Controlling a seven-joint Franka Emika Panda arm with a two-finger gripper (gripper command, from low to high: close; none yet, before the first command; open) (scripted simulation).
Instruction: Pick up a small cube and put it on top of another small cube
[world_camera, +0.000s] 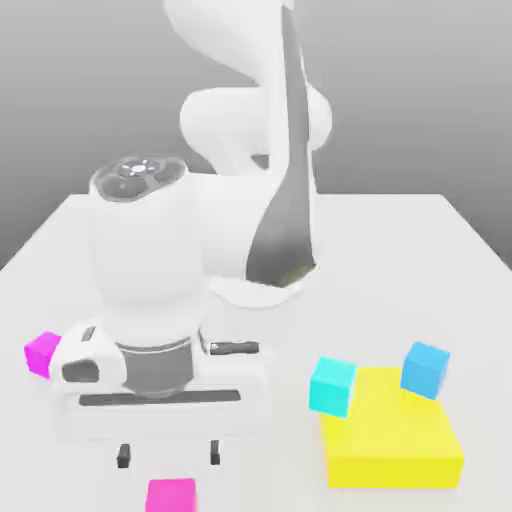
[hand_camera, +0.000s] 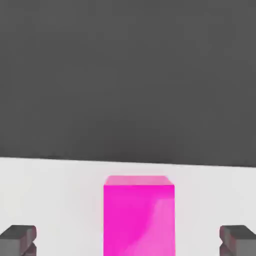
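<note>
A small hot-pink cube (world_camera: 170, 495) sits on the white table (world_camera: 400, 250) near its front edge. My gripper (world_camera: 168, 455) hangs just above it, open, with one dark fingertip on each side and nothing held. In the hand view the same small cube (hand_camera: 139, 215) stands between the two spread fingertips (hand_camera: 18, 240) of the gripper (hand_camera: 128, 241), apart from both. A second magenta cube (world_camera: 42, 353) of like size rests on the table at the exterior view's left, partly behind the hand.
A flat yellow block (world_camera: 395, 435) lies at the exterior view's lower right. A cyan cube (world_camera: 332, 386) sits at its far-left corner and a blue cube (world_camera: 425, 369) at its far right. The arm's base (world_camera: 255, 270) stands mid-table.
</note>
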